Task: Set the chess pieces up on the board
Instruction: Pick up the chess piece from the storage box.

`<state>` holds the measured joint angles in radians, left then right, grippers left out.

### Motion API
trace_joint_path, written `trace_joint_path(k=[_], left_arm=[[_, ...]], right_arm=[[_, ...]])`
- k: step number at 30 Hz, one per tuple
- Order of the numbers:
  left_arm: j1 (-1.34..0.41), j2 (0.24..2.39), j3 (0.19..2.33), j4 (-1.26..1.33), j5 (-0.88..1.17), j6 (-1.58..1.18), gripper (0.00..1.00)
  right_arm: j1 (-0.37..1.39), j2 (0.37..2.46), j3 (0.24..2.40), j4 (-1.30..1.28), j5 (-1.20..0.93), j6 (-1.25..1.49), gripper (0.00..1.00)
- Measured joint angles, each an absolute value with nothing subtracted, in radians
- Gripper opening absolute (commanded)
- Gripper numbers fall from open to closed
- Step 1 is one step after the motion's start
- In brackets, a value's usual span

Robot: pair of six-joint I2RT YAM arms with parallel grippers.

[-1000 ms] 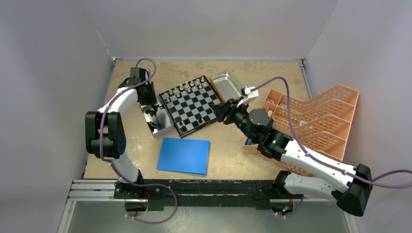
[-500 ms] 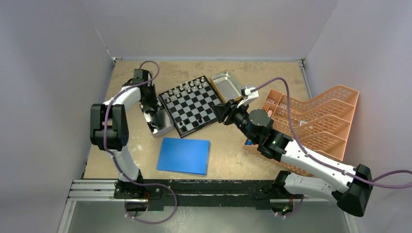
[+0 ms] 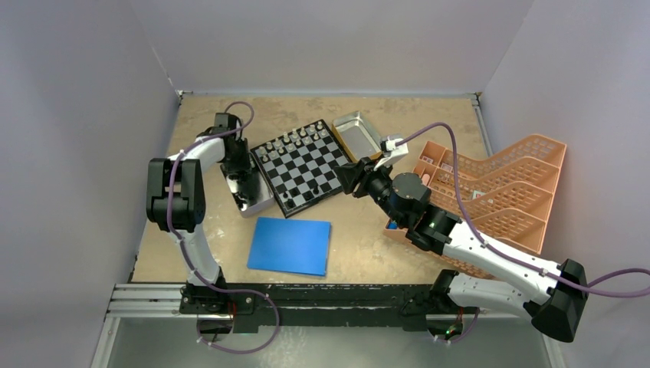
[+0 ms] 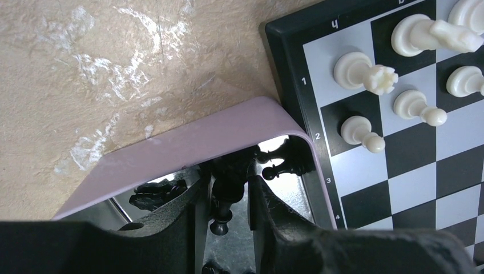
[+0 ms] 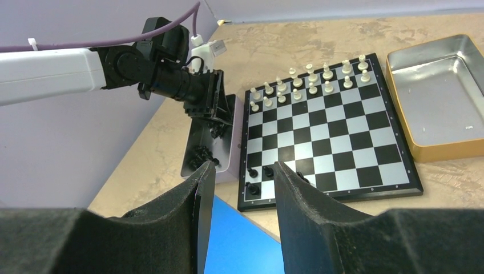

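Observation:
The board (image 3: pixel 300 167) lies mid-table, with white chess pieces (image 3: pixel 295 139) along its far edge and a few black ones (image 3: pixel 287 201) at its near left corner. My left gripper (image 3: pixel 244 176) reaches down into a lavender-rimmed tray (image 3: pixel 257 207) holding loose black pieces. In the left wrist view it (image 4: pixel 228 182) is part open around a black piece (image 4: pixel 227 191) just above the tray floor. My right gripper (image 3: pixel 343 175) hovers at the board's right edge. It (image 5: pixel 242 171) is open and empty, looking over the board (image 5: pixel 325 125).
An empty metal tray with a gold rim (image 3: pixel 356 132) sits behind the board on the right. A blue sheet (image 3: pixel 290 245) lies in front of the board. An orange rack (image 3: pixel 498 192) stands at the right. More black pieces (image 4: pixel 154 194) lie in the left tray.
My left arm's elbow has swung right and its gripper has shifted slightly nearer over the left tray. The right arm has not moved.

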<state>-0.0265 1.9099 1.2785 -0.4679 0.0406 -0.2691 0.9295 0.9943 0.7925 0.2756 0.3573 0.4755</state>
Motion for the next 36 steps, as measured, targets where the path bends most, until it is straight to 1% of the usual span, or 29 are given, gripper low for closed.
trace_joint_path(k=[3,6,12,18,24,27,28,32,36], left_arm=[[-0.027,1.911,1.285,-0.488,0.048,-0.269,0.27],[-0.027,1.912,1.291,-0.509,0.052,-0.269,0.22],[-0.027,1.911,1.32,-0.565,0.076,-0.272,0.18],[-0.027,1.882,1.322,-0.597,0.109,-0.296,0.17],[-0.027,1.752,1.3,-0.612,0.166,-0.326,0.17],[-0.026,1.669,1.276,-0.612,0.223,-0.342,0.17],[-0.026,1.644,1.268,-0.611,0.249,-0.35,0.17],[-0.026,1.547,1.221,-0.6,0.379,-0.377,0.17],[-0.026,1.458,1.17,-0.588,0.517,-0.413,0.17]], right_arm=[[0.929,0.994,0.793,0.276,0.358,0.476,0.45],[0.929,0.994,0.793,0.276,0.36,0.475,0.45],[0.929,0.994,0.793,0.276,0.377,0.471,0.46],[0.929,0.995,0.793,0.276,0.376,0.464,0.45],[0.929,0.995,0.776,0.334,0.364,0.4,0.46],[0.929,0.995,0.743,0.398,0.341,0.35,0.52],[0.929,0.996,0.731,0.42,0.331,0.33,0.53],[0.929,1.029,0.716,0.514,0.278,0.207,0.52],[0.931,1.082,0.702,0.635,0.201,0.005,0.5]])
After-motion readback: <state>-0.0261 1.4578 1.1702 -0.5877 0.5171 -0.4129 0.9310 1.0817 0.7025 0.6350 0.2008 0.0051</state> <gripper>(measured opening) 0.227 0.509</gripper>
